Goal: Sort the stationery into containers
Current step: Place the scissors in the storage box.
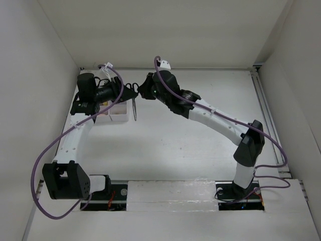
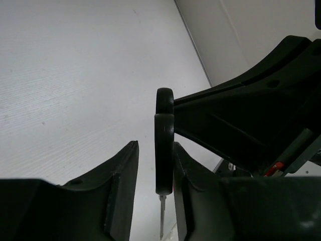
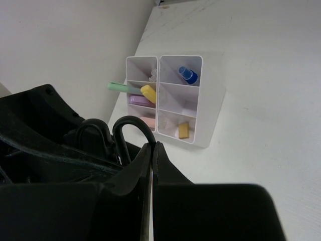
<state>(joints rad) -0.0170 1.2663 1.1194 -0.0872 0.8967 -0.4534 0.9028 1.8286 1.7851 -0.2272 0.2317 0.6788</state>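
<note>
The scissors [image 2: 164, 150] hang blade-down above the surface [image 1: 175, 145]. The right claw [image 3: 152, 148] holds them, its fingers pressed together on them just by the handle loops. One black loop, seen edge-on, stands between the fingers of the left claw [image 1: 129, 93]. It lies against one finger with a sliver of gap to the other, so that claw is part-way apart and not clamped.

The two claws meet nose to nose at the far left of the surface, just right of the tray [image 3: 210, 115]. The tray sits close to the left wall [image 1: 35, 100]. The surface stretches broad to the right and back toward the arm bases.

The loops are smooth, rounded black plastic and the blade is thin metal. The tray is glossy white with thin dividers and square cells. The surface is matte white with a fine grain.
</note>
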